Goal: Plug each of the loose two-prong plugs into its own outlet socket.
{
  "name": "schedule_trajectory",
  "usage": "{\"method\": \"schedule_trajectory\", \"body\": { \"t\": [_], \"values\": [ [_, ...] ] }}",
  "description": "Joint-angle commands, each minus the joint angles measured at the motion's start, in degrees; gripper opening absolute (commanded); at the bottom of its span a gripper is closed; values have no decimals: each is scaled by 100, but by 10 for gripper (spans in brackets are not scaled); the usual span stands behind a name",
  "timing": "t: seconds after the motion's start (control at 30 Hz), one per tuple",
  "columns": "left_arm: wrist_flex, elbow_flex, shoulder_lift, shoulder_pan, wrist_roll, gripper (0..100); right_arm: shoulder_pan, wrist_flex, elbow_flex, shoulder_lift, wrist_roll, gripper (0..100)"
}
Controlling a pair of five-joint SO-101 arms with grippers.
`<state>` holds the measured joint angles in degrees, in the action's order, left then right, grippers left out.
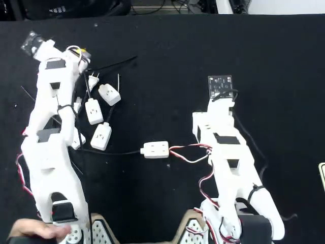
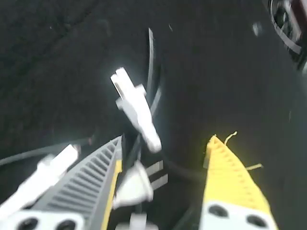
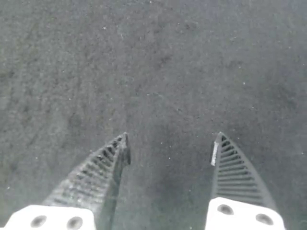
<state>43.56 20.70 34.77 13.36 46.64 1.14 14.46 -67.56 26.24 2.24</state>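
Several white outlet sockets lie at the left of the black table: one [image 1: 109,94], one [image 1: 94,111] and one [image 1: 100,136], with black cables among them. A small two-prong plug [image 1: 93,80] lies just above them. Another socket [image 1: 156,149] sits mid-table on a black cable. My left gripper [image 1: 80,53] hangs open at the far left, over the plugs. In the left wrist view the left gripper [image 2: 165,143] has a two-prong plug [image 2: 136,184] loose between its fingers, beside the grey finger [image 2: 103,167]; another white plug [image 2: 135,108] lies beyond. My right gripper [image 3: 170,143] stands open over bare table.
The right arm's gripper head [image 1: 221,86] is right of centre, well apart from the sockets. Red and white wires [image 1: 190,152] run from the middle socket towards the right arm. A pale object [image 1: 322,170] touches the right edge. A white plug or socket body [image 2: 43,177] lies outside the grey finger.
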Motion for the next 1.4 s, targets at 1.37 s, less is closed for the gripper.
{"method": "schedule_trajectory", "body": {
  "t": [1.37],
  "values": [
    [3270,7459,4352,-4,-9,98,62,-97,75,13,0,266]
  ]
}}
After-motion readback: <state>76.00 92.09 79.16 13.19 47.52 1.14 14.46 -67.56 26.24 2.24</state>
